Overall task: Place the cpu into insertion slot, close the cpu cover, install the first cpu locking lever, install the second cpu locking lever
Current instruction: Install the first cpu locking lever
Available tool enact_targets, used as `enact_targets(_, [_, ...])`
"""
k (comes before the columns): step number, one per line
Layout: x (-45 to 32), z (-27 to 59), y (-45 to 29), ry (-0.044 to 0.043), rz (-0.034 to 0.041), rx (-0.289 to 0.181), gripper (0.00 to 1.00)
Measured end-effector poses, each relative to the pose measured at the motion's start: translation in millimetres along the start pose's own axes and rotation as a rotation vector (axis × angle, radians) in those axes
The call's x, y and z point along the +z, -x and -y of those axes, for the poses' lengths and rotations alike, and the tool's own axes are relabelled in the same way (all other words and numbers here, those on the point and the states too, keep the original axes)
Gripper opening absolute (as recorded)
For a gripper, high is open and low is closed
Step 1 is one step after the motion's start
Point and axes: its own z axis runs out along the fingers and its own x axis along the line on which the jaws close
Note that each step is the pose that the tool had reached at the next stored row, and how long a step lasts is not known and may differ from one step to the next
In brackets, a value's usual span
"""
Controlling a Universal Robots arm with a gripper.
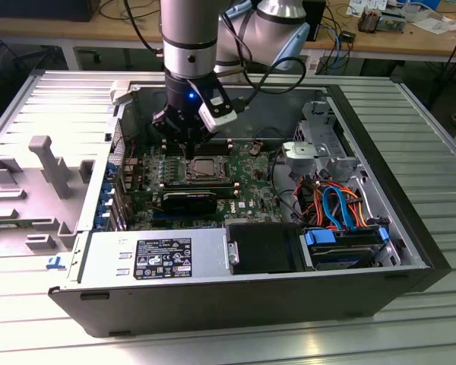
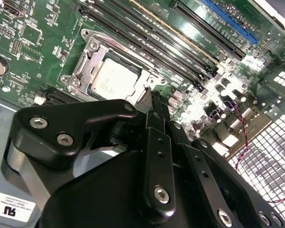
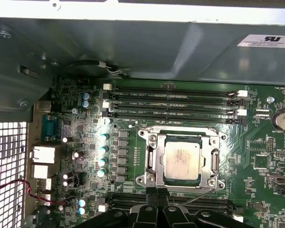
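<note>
First wrist view: gripper (image 3: 156, 192) pinched narrow, nothing visibly held, touching the socket (image 3: 143, 179) rim mid-board (image 3: 256, 142). One chip (image 3: 182, 160) seated inside, one cover (image 3: 152, 159) down around it. One wire lever (image 3: 199, 196) just beside. Judged the lever stage, calling for a steady sideways-and-down push.

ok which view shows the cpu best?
First wrist view: the cpu faces the camera squarely, unobstructed, framed by the cpu cover. The second wrist view shows it obliquely; in the exterior view it's small, beside the gripper.
</note>
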Motion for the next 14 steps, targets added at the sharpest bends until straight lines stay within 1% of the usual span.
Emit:
enact_targets(9, [0.4,-0.9,-14.4,0.0002,0.0005,0.000,0.11])
enact_targets(11, [0.5,-1.5,-19.5,0.0003,0.0007,0.000,0.11])
enact_targets(13, [0.5,-5.1,-22.4,0.0004,0.0008,0.000,0.11])
enact_targets(14, [0.6,-8.9,-24.2,0.0005,0.0009,0.000,0.11])
